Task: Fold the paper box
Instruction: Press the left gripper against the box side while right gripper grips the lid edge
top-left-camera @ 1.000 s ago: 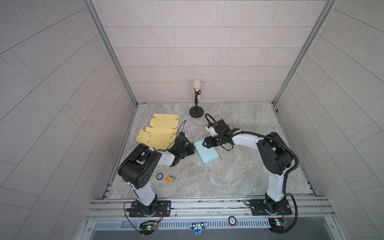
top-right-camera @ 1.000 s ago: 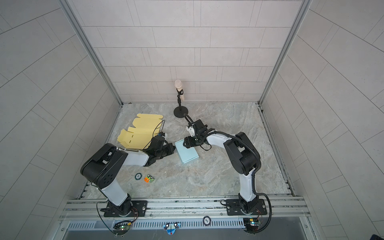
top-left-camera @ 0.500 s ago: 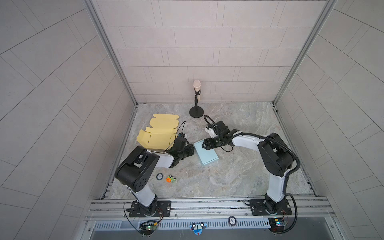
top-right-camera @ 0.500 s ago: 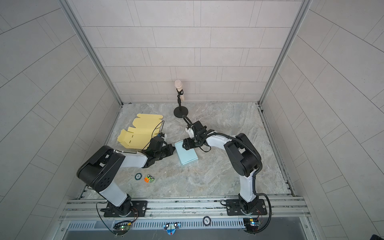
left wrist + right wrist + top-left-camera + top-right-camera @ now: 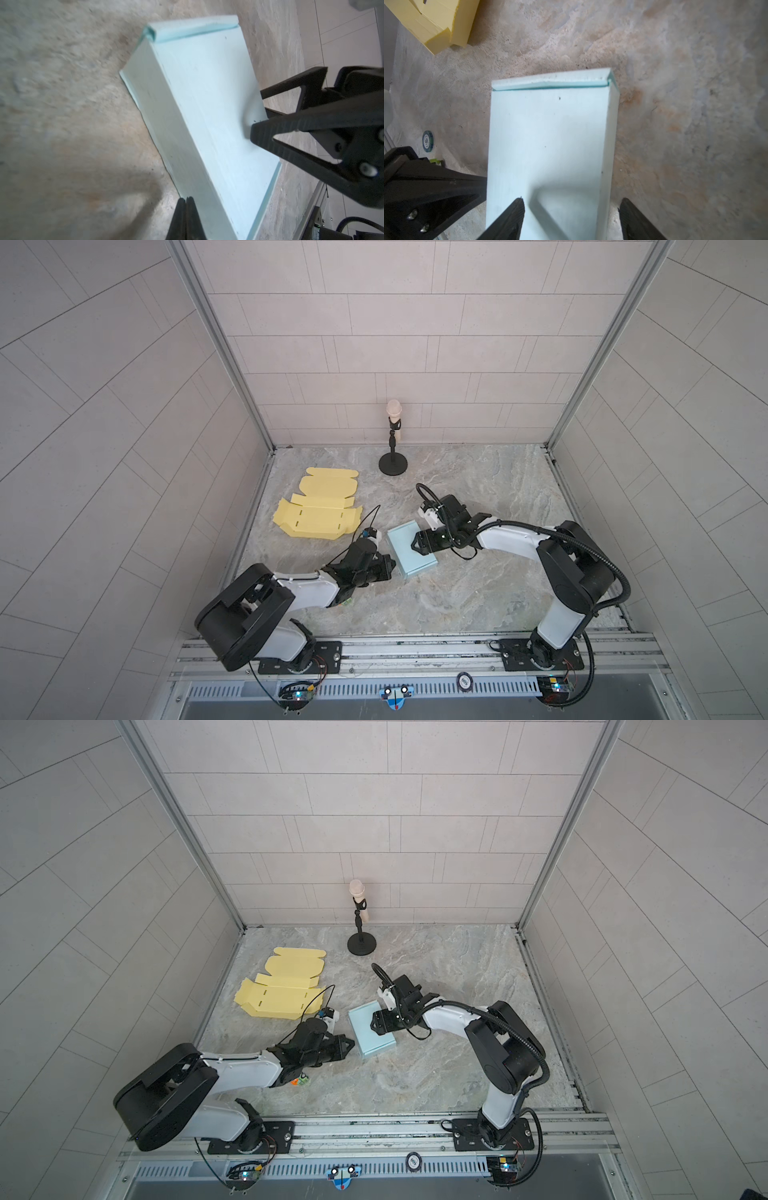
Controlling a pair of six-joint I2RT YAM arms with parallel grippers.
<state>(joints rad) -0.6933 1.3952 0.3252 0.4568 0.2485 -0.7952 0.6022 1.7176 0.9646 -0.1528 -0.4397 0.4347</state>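
Right wrist view gives you the closed blue paper box point(image 5: 548, 145) flat mid-desk point(image 5: 675, 124), right pincer point(image 5: 571, 205) spread with one finger on top and one past its edge, while the left pincer point(image 5: 187, 199) sits pinched together against its side, likely bracing it.
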